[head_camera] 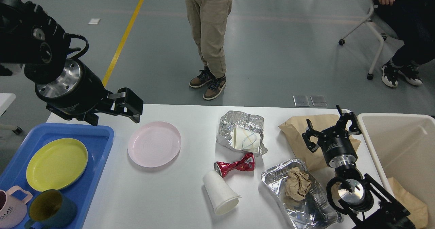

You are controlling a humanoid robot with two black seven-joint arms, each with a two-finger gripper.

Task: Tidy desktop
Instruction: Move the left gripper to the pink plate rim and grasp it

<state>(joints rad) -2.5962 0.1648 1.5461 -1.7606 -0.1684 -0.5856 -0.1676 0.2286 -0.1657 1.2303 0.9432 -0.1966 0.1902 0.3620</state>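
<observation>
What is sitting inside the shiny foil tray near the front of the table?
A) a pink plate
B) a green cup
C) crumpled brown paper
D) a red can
C: the foil tray holds a wad of crumpled brown paper; the crushed red can lies outside it on the desktop.

Floor (289, 52): grey, smooth, fills the upper half of the frame.
Yellow line (124, 38): painted, diagonal, upper left.
Chair (372, 28): white, on wheels, upper right.
</observation>
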